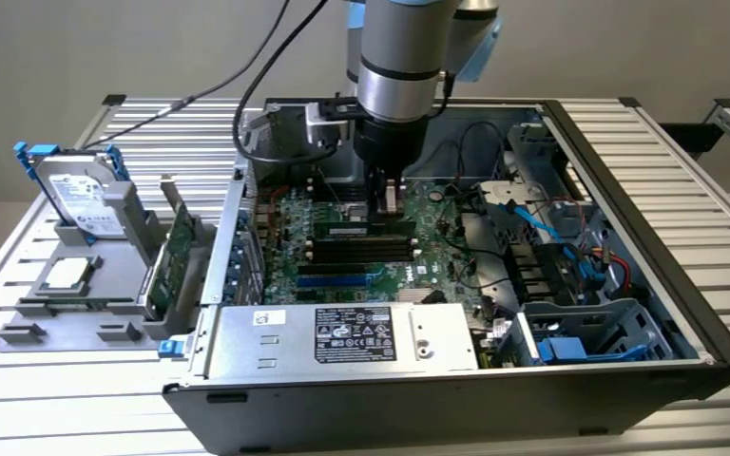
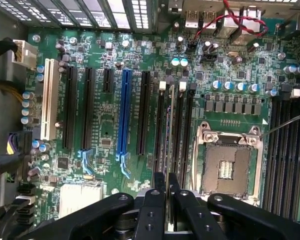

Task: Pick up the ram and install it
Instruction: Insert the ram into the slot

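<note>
I'm holding the ram (image 2: 168, 135) in the gripper (image 2: 167, 179).
Fingers (image 2: 152, 210) are pinching it edge-on, black memory slots (image 2: 188, 135) lying straight ahead of them.

Matt black plastic end effector (image 2: 168, 184); glossy green motherboard (image 2: 106, 114).

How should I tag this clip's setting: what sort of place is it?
Likely a robotics lab bench for computer assembly: an open PC case sits on an aluminium table, the gripper holds the ram over its motherboard, and a fixture holds a hard drive.
</note>
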